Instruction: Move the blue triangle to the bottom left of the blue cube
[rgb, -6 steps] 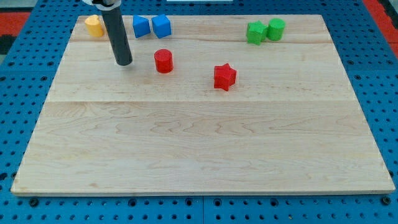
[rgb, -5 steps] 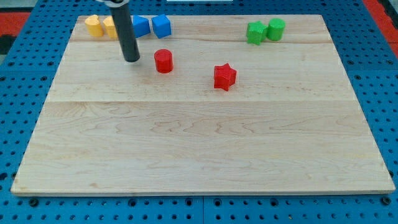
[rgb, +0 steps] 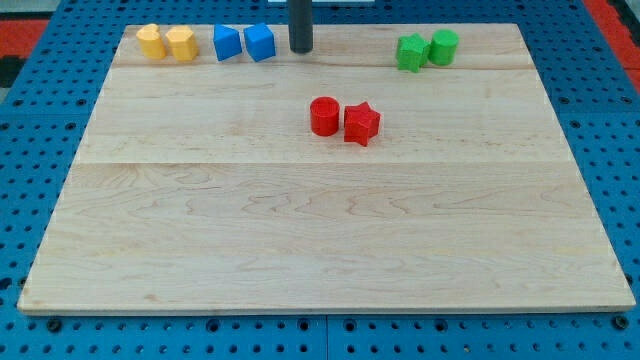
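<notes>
The blue triangle (rgb: 228, 43) sits near the view's top left, just left of the blue cube (rgb: 260, 42), close beside it and level with it. My tip (rgb: 301, 49) stands on the board to the right of the blue cube, a small gap away, touching no block. The rod rises out of the view's top.
Two yellow blocks (rgb: 151, 41) (rgb: 181, 43) sit left of the blue triangle. A red cylinder (rgb: 324, 116) stands just left of a red star (rgb: 362, 124) near the board's middle. Two green blocks (rgb: 411, 52) (rgb: 443, 46) sit at the top right. The wooden board (rgb: 320, 250) lies on a blue pegboard.
My tip has moved from left of the red cylinder up and right to beside the blue cube. The red cylinder has shifted right to just short of the red star.
</notes>
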